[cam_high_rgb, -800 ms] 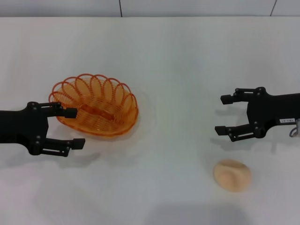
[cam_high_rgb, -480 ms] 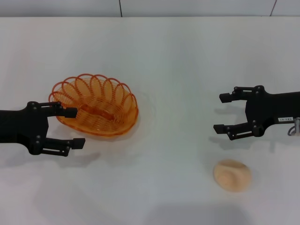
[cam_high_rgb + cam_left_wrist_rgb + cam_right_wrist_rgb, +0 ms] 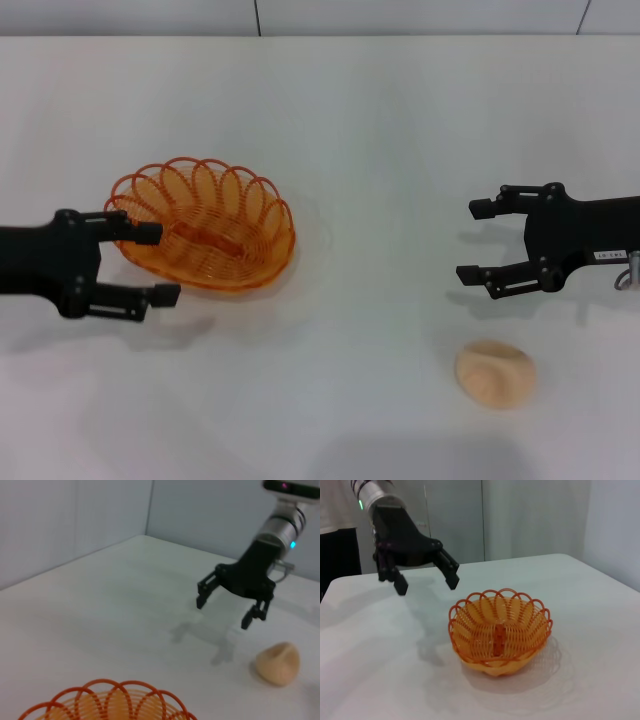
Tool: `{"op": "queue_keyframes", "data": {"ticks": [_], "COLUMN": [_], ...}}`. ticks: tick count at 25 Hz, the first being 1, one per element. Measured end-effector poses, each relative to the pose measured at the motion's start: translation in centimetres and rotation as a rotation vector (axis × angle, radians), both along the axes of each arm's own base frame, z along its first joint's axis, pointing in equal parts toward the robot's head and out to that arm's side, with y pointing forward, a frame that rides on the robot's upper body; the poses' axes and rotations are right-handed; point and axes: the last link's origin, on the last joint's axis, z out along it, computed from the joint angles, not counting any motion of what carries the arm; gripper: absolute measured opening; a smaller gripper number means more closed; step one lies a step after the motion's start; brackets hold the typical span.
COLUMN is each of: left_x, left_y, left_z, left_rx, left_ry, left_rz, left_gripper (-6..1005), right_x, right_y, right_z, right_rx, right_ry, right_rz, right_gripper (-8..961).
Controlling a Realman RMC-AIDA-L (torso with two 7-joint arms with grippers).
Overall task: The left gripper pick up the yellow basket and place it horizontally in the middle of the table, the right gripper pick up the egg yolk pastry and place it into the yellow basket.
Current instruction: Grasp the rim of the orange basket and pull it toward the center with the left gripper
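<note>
On the plain white tabletop (image 3: pixel 380 120) sits the oval orange-yellow woven wire basket (image 3: pixel 205 225) with its looped, scalloped rim, upright on the robot's left side and set at a slant rather than square to the table edge. The left pincer (image 3: pixel 150 263), a black two-fingered claw, reaches in from the left edge of the head view with its fingers spread wide apart and holding nothing; one fingertip lies over the basket's near-left rim, the other points at bare tabletop just beside the basket's front edge. In the right wrist view the same claw (image 3: pixel 425 582) hangs above the tabletop just beside the basket (image 3: pixel 500 632) (clear of the rim, as far as that angle shows), its shadow falling next to the basket.

On the robot's right, the right pincer (image 3: pixel 478 240), a black claw with a small white label on its body, is likewise spread open and empty, raised over bare tabletop. The small round pale beige domed pastry (image 3: pixel 496 373) lies on the tabletop nearer the robot than that claw, apart from it and well apart from the basket. The left wrist view shows the right pincer (image 3: pixel 227 611) hovering with the pastry (image 3: pixel 278 663) resting close by, and the basket's rim (image 3: pixel 107 700) at the edge of that picture
</note>
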Motion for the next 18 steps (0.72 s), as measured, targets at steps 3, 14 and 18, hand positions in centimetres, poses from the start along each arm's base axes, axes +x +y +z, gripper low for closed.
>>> {"op": "queue_keyframes", "data": {"ticks": [3, 14, 18], "left_x": [1.0, 3.9, 3.7], "left_y": [0.4, 2.1, 3.6], "left_z": [0.8, 4.7, 6.2], "left_rx": [-0.01, -0.054, -0.037], "left_ry": [0.013, 0.08, 0.168], "left_rz": [0.075, 0.473, 0.639], "left_gripper": [835, 818, 811], "right_x": [0.1, 0.2, 0.1], "right_y": [0.0, -0.1, -0.1], "right_z": [0.1, 0.1, 0.0], "right_rx": [0.004, 0.013, 0.014], "right_ry": [0.002, 0.001, 0.002], "right_rz": [-0.003, 0.011, 0.016], "right_gripper": [854, 854, 854]}}
